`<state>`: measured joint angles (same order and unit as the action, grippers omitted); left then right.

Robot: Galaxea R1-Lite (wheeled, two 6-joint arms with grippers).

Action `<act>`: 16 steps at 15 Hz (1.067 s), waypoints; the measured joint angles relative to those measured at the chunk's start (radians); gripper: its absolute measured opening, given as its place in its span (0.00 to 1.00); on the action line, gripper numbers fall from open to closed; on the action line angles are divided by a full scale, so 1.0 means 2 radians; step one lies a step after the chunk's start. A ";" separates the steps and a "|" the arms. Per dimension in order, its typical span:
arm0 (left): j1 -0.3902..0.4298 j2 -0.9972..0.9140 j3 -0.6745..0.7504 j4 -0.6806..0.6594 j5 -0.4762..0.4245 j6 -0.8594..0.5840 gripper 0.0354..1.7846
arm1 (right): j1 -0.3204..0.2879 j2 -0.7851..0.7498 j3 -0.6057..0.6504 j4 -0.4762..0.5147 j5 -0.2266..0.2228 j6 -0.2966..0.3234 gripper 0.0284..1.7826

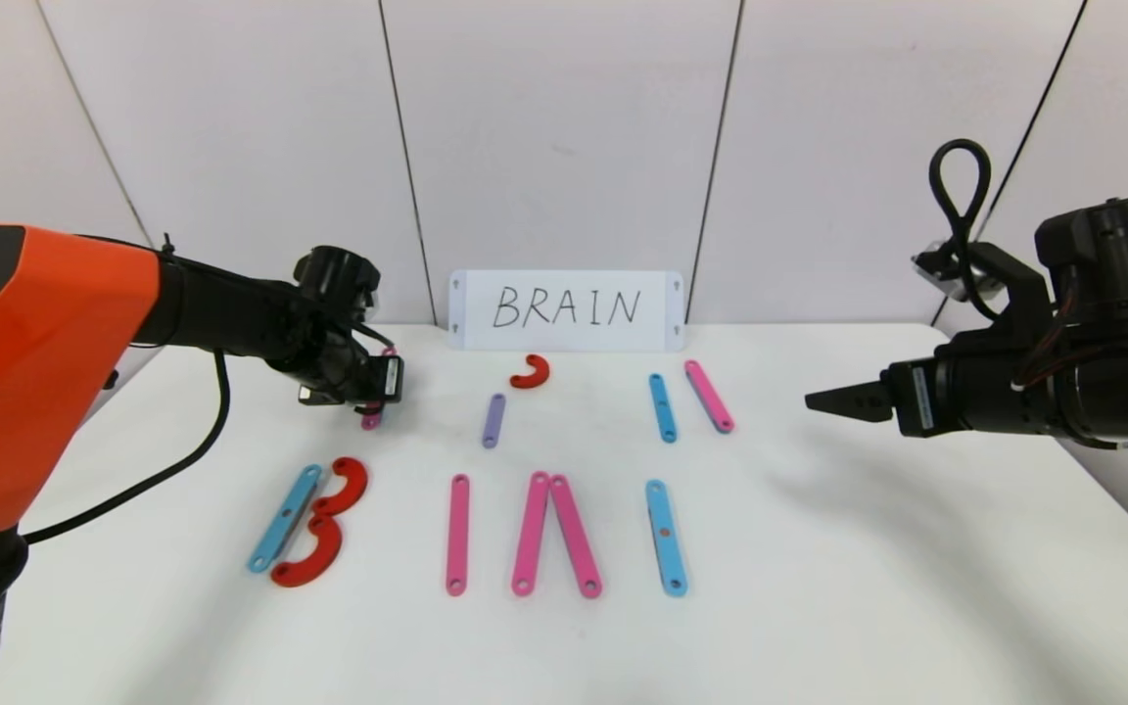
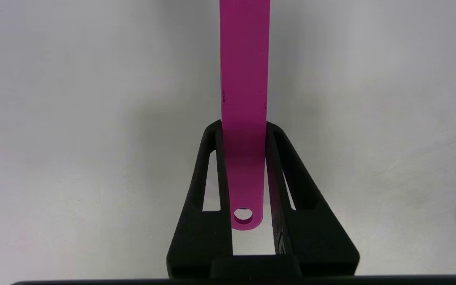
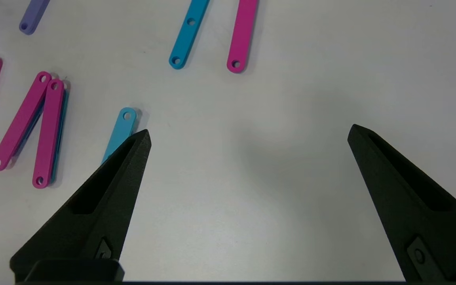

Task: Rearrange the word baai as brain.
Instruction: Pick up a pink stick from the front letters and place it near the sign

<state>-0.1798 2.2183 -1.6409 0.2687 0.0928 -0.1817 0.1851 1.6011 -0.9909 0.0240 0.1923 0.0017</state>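
Note:
The word lies in the front row: a blue strip [image 1: 285, 519] with two red curved pieces [image 1: 349, 485] as B, a pink strip [image 1: 457, 535], two pink strips [image 1: 532, 534] leaning together as an A, and a blue strip [image 1: 666, 538]. My left gripper [image 1: 371, 399] is at the back left, shut on a spare pink strip [image 1: 373, 419]. In the left wrist view the fingers [image 2: 212, 166] press both edges of this pink strip [image 2: 244, 59] near its holed end. My right gripper [image 1: 823, 399] hovers open and empty at the right, also shown in the right wrist view [image 3: 247, 132].
The white "BRAIN" card [image 1: 567, 309] stands at the back. Behind the word lie a purple strip [image 1: 493, 420], a red curved piece [image 1: 531, 371], a blue strip [image 1: 662, 407] and a pink strip [image 1: 709, 396]. Bare table [image 1: 868, 548] lies at the right.

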 joint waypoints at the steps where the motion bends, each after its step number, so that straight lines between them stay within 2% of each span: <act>1: -0.001 0.001 -0.003 0.008 0.009 -0.009 0.15 | 0.000 0.000 0.000 0.000 0.000 0.000 0.98; 11: 0.014 0.022 -0.038 0.029 0.019 -0.086 0.15 | 0.000 0.000 0.003 -0.001 0.000 -0.001 0.98; 16: 0.016 0.031 -0.049 0.031 0.034 -0.098 0.18 | 0.000 0.000 0.004 0.000 0.000 -0.001 0.98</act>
<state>-0.1481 2.2809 -1.7389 0.3309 0.1600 -0.3781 0.1851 1.6015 -0.9838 0.0234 0.1919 0.0000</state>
